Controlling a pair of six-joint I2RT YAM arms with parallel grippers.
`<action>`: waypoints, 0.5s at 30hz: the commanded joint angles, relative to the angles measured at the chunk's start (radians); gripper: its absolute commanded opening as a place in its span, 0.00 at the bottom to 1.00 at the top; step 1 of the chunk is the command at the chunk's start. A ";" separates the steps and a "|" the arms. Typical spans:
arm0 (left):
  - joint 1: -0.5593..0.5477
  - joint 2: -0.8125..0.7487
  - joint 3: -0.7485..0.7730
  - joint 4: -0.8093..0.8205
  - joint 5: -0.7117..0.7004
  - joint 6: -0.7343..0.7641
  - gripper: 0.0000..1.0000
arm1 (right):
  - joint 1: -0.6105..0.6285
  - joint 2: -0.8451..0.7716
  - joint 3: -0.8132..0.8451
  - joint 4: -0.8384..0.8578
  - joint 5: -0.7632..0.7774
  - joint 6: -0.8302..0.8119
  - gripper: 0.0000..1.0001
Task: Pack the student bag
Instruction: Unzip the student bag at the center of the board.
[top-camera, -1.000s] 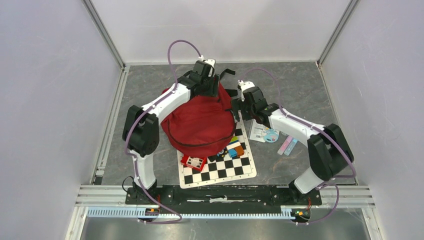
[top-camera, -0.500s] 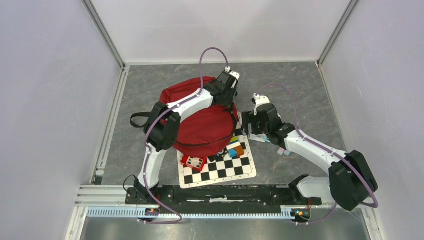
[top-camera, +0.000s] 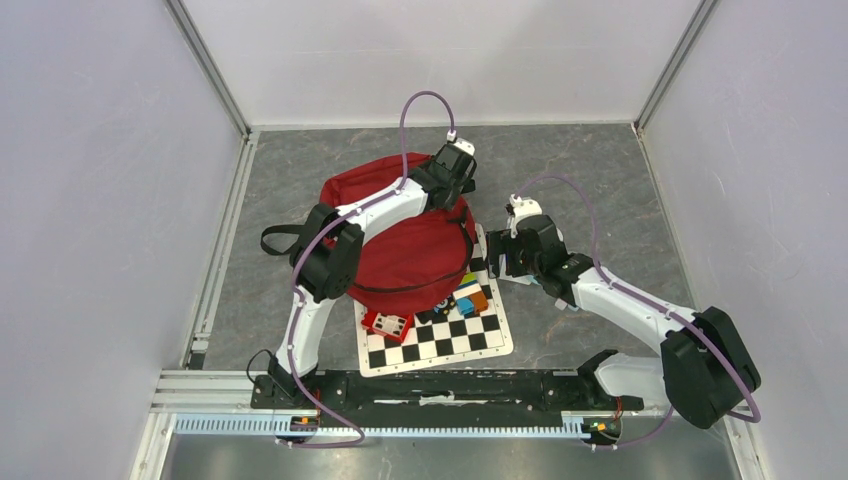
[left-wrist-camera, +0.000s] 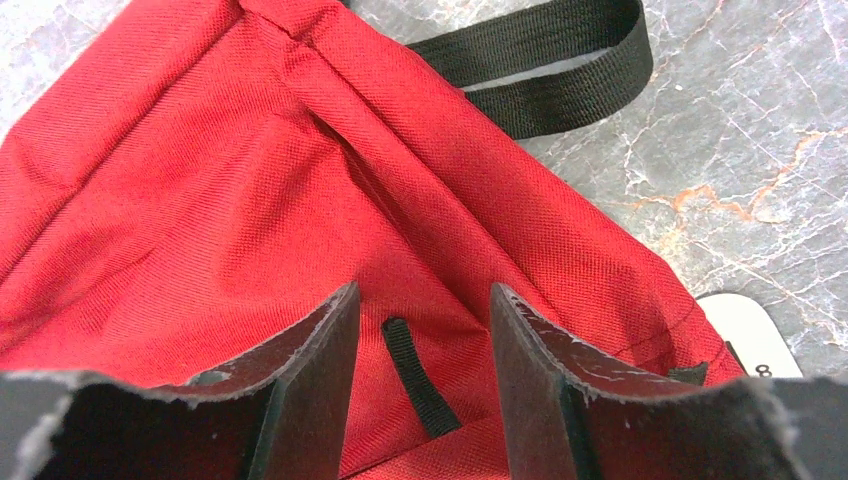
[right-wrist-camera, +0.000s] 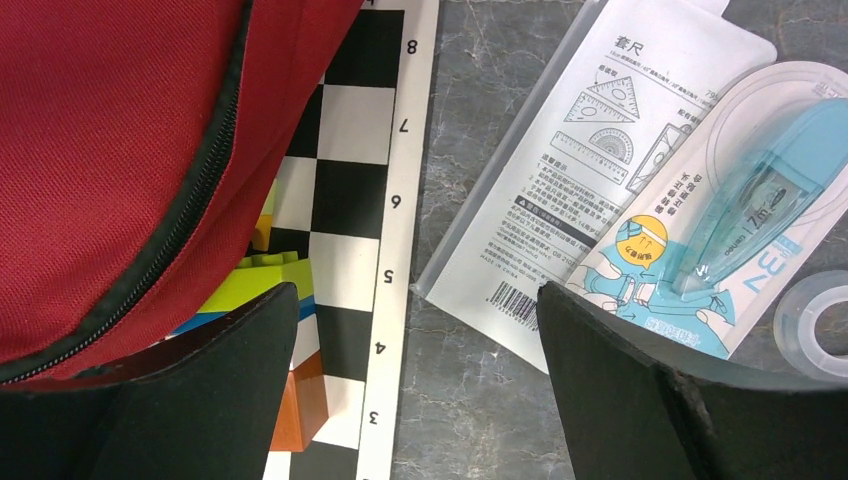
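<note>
1. The counter (top-camera: 600, 180) carries all items. The student bag (top-camera: 400, 255) lies left of the counter's middle, between the far and near edges. Its near-right side overlaps the far-left corner of the chessboard (top-camera: 450, 335), which sits close to the near edge.

2. The left arm (top-camera: 385, 205) reaches across the bag to its far-right end. The left jaws stand part open with nothing gripped. The right arm (top-camera: 610, 295) hangs over the chessboard's right edge. The right jaws are spread wide and empty.

3. The ruler-set packet (right-wrist-camera: 560, 180) and the correction-tape packet (right-wrist-camera: 740, 200) lie just right of the board. A clear tape roll (right-wrist-camera: 815, 320) lies beside them. Building blocks (top-camera: 468, 297) and a red block tray (top-camera: 387, 324) rest on the board against the bag.

4. The zip (right-wrist-camera: 190, 210) appears shut, so the step in hand is probably opening the bag. A small black tab (left-wrist-camera: 415, 375) lies in the gap between the left jaws. A black strap (left-wrist-camera: 560, 60) lies on the counter beyond it.

5. Procedure:
   - Centre the tab between the jaws before lowering.
   - Whether the tips already touch the fabric cannot be told, so lower slowly.
   - Close on the tab alone. Pinched cloth would likely drag the soft bag.
   - Pull along the zip line.
   - Steady the bag with the right jaws if it slides.
</note>
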 joint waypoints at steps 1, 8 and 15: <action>-0.005 -0.067 0.002 0.064 -0.056 0.053 0.57 | -0.003 -0.020 -0.003 0.028 -0.012 0.013 0.93; -0.005 -0.032 0.013 0.010 -0.035 0.016 0.55 | -0.003 -0.019 -0.003 0.028 -0.012 0.012 0.93; -0.006 -0.024 -0.028 -0.022 -0.001 -0.075 0.45 | -0.003 -0.019 -0.012 0.028 -0.013 0.016 0.93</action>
